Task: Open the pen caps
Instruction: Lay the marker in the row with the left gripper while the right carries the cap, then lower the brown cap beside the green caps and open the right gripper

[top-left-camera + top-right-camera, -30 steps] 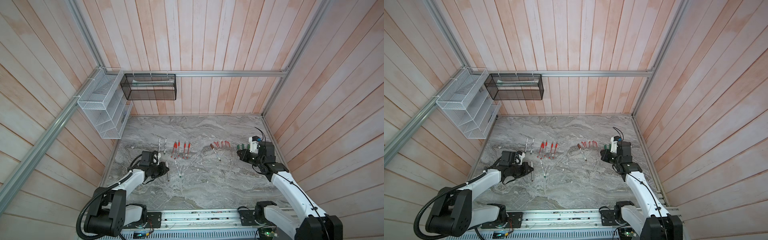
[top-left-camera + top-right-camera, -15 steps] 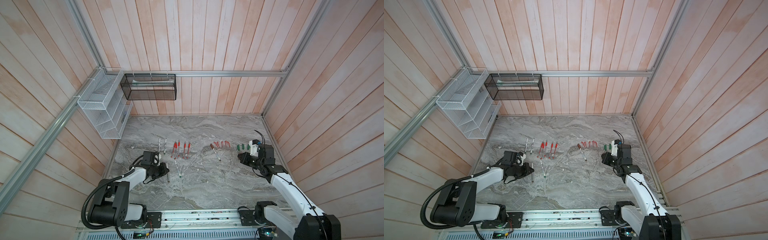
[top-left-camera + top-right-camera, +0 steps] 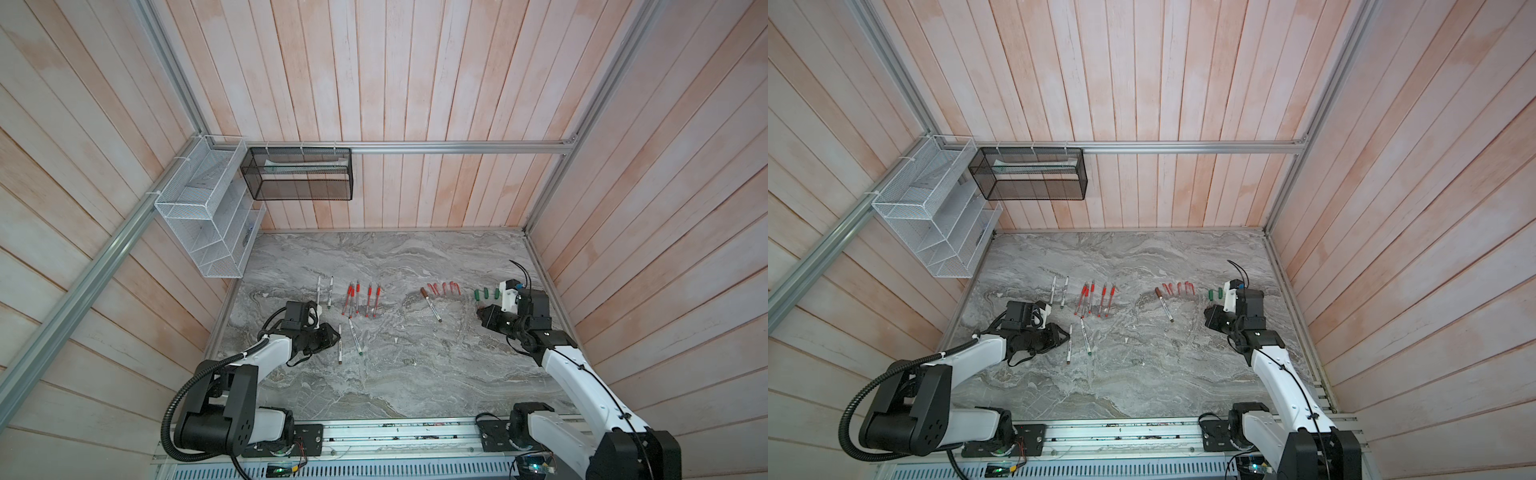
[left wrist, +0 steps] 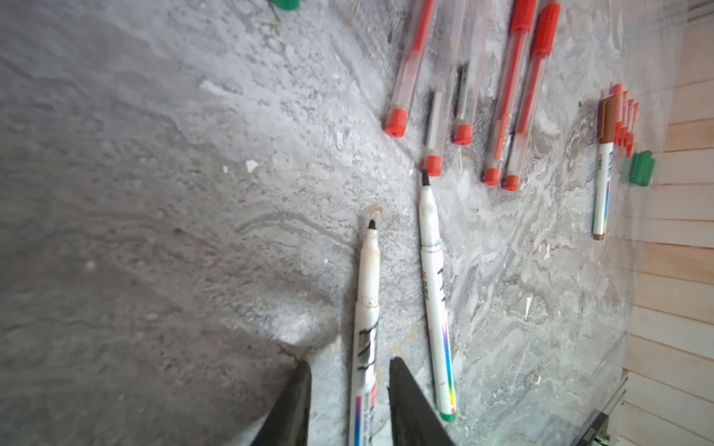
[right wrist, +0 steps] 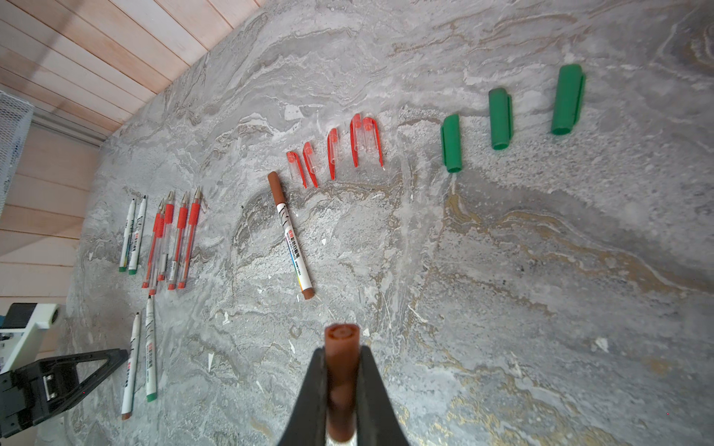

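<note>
My right gripper (image 5: 342, 350) is shut on a brown pen cap (image 5: 342, 370) held above the marble table (image 3: 415, 365), at the right in both top views (image 3: 482, 318) (image 3: 1208, 320). Three green pen caps (image 5: 500, 117) and several red clipped ones (image 5: 332, 154) lie in a row behind it. A white marker (image 5: 289, 231) still wears its brown cap (image 5: 276, 187). My left gripper (image 4: 349, 363) is open low over the table, its jaws either side of an uncapped white marker (image 4: 367, 293) without touching it. A second uncapped marker (image 4: 434, 293) lies beside it.
Several uncapped red pens (image 3: 361, 299) and two white markers (image 3: 324, 291) lie in rows behind the left gripper (image 3: 336, 332). A white wire rack (image 3: 208, 216) and a black mesh basket (image 3: 299, 174) hang on the back-left walls. A metal rail (image 3: 395, 432) runs along the front.
My left gripper has opened and let go of the uncapped white marker, which now lies on the table. The right gripper, still holding the brown cap, has drifted slightly toward the front.
</note>
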### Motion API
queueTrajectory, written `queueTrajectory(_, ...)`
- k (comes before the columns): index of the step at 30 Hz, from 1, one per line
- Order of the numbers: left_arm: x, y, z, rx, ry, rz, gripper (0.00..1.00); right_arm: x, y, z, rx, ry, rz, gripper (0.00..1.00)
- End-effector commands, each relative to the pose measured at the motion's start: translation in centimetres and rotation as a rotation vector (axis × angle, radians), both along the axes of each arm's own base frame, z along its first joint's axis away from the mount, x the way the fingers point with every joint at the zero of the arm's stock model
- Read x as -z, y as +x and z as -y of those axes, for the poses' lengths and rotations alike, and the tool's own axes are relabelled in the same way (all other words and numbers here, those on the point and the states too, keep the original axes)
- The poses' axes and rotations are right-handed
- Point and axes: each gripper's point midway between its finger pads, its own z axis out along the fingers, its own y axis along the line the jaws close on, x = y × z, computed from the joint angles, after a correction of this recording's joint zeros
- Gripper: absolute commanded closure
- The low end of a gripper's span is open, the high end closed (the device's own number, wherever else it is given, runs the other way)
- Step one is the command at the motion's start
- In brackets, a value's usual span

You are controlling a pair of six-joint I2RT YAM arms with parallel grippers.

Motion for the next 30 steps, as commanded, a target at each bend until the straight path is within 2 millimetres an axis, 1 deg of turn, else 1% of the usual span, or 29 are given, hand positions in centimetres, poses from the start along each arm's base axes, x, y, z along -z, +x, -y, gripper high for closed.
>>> queueTrajectory(1, -1.0, 0.6, -0.7, 0.000, 0.043, 0.054, 0.61, -0.4, 0.1, 0.1, -0.004, -0.001, 0.003, 1.00)
queueTrajectory(3, -1.7, 1.0, -1.0, -0.012, 0.057, 0.093, 0.58, -0.3, 0.2, 0.3, 0.002, -0.016, 0.002, 1.00)
queueTrajectory(5, -2.9, 1.7, -1.0, -0.012, 0.054, 0.154, 0.56, 0.2, 0.3, 0.6, 0.012, -0.035, -0.016, 1.00)
queueTrajectory(10, -7.4, 3.7, -1.3, 0.032, 0.108, 0.359, 0.47, 0.8, 0.4, 0.9, 0.022, -0.052, -0.047, 1.00)
queueTrajectory(13, -9.1, 4.3, -2.0, 0.023, 0.100, 0.441, 0.43, 1.4, 0.5, 1.4, 0.039, -0.078, -0.073, 1.00)
queueTrajectory(16, -10.5, 4.6, -3.3, -0.017, 0.094, 0.486, 0.39, 2.0, 0.6, 1.6, 0.044, -0.088, -0.108, 1.00)
queueTrajectory(18, -11.1, 4.6, -4.1, -0.035, 0.097, 0.522, 0.36, 2.8, 0.6, 1.8, 0.041, -0.106, -0.132, 1.00)
queueTrajectory(21, -11.8, 4.8, -4.8, -0.030, 0.112, 0.576, 0.28, 4.2, 0.4, 2.0, 0.041, -0.126, -0.189, 1.00)
queueTrajectory(24, -12.7, 5.3, -6.1, -0.064, 0.140, 0.598, 0.22, 5.4, 0.3, 2.0, 0.030, -0.131, -0.232, 1.00)
queueTrajectory(27, -13.1, 5.5, -6.9, -0.074, 0.169, 0.629, 0.15, 6.4, 0.7, 2.3, 0.022, -0.164, -0.256, 1.00)
queueTrajectory(30, -13.2, 5.6, -7.8, -0.096, 0.194, 0.628, 0.11, 7.3, 1.0, 2.3, 0.018, -0.168, -0.297, 1.00)
